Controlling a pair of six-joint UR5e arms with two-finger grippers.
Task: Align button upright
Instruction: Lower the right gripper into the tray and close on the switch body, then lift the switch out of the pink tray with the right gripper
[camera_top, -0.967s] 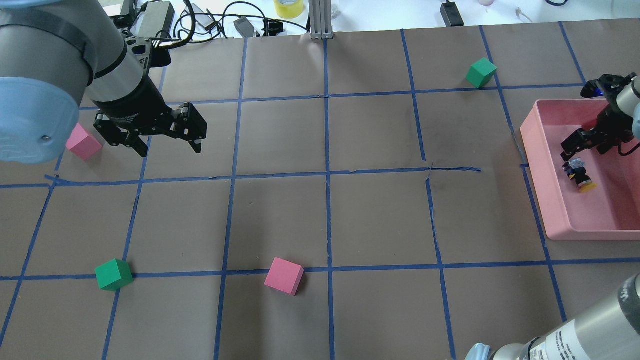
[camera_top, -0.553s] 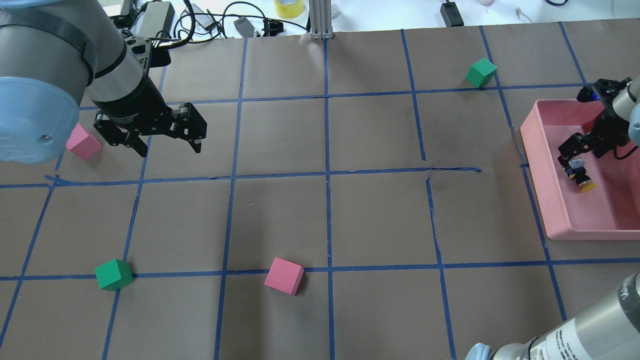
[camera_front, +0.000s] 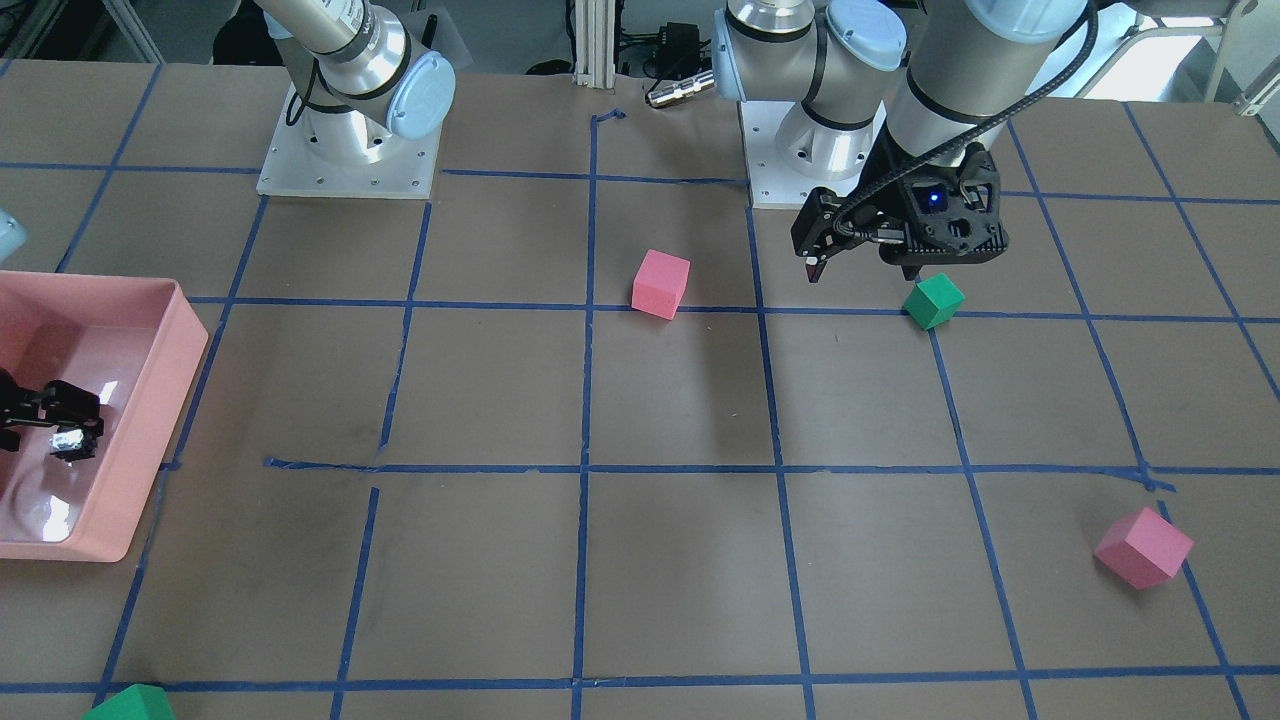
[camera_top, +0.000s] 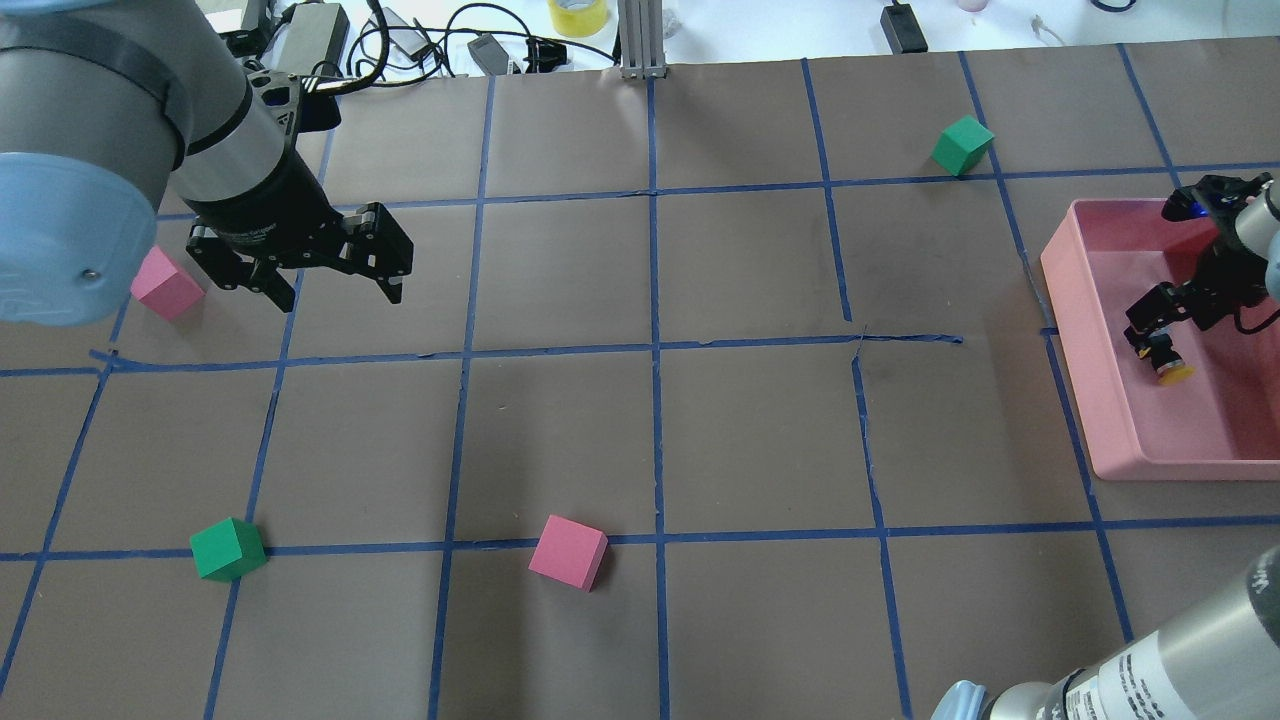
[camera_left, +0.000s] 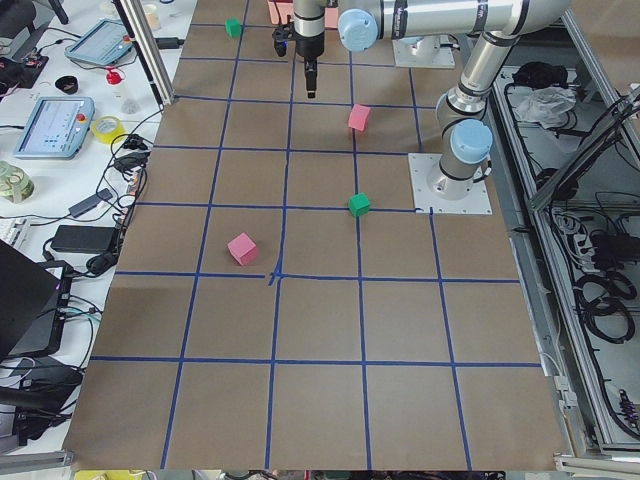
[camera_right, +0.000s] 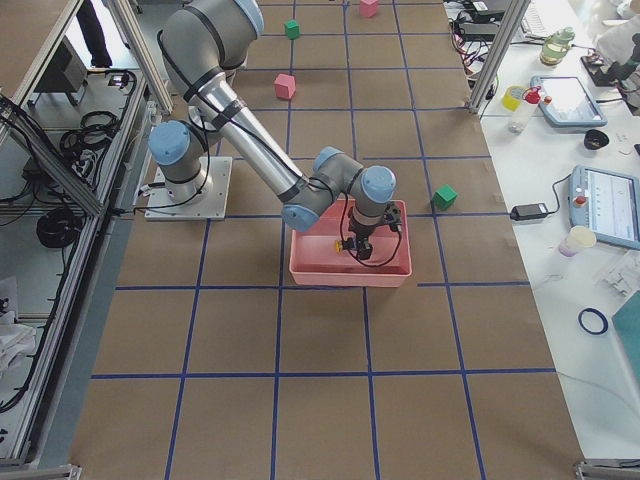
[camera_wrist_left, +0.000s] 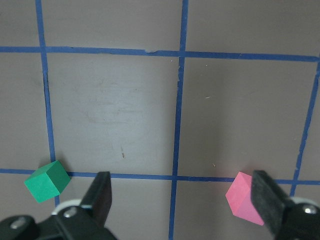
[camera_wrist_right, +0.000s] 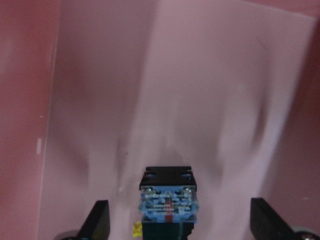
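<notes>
Currently the button (camera_wrist_right: 167, 200) is seen on its side inside the pink tray (camera_top: 1180, 462), straddled by the right gripper (camera_top: 1153, 332), jaws spread wide; the boxy base should be pinched squarely, then rotated cap-up clear of the tray wall

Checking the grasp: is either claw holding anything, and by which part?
Nothing is held. The right claw is open, fingers straddling the button in the pink bin without touching it. The left claw is open and empty.
</notes>
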